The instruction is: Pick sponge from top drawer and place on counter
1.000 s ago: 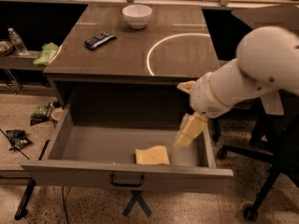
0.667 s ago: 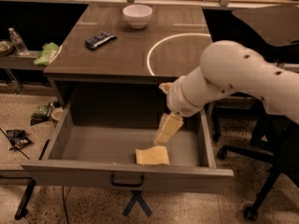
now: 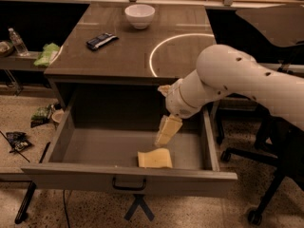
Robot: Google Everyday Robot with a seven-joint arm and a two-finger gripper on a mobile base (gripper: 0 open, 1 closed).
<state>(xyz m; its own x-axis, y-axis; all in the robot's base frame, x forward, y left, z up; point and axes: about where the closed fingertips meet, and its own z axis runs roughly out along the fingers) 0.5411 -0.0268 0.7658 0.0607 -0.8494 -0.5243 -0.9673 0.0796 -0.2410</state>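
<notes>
The top drawer [image 3: 128, 180] is pulled fully open below the counter [image 3: 128, 51], its dark bar handle at the front centre. A flat yellow sponge [image 3: 154, 158] lies on the drawer floor near the front, right of centre. My gripper [image 3: 166, 132], with pale yellow fingers pointing down, hangs inside the drawer just above and slightly behind the sponge, apart from it. The white arm reaches in from the right. The counter carries a thin white arc [image 3: 164, 44].
A white bowl [image 3: 139, 15] and a dark packet [image 3: 101, 40] sit on the counter. A lower side shelf at left holds a green cloth [image 3: 46, 54] and a water bottle [image 3: 18, 42]. Litter lies on the floor at left. Chair bases stand at right.
My arm and gripper have moved left and down inside the drawer, from near the right wall to just above the sponge. The sponge has not moved.
</notes>
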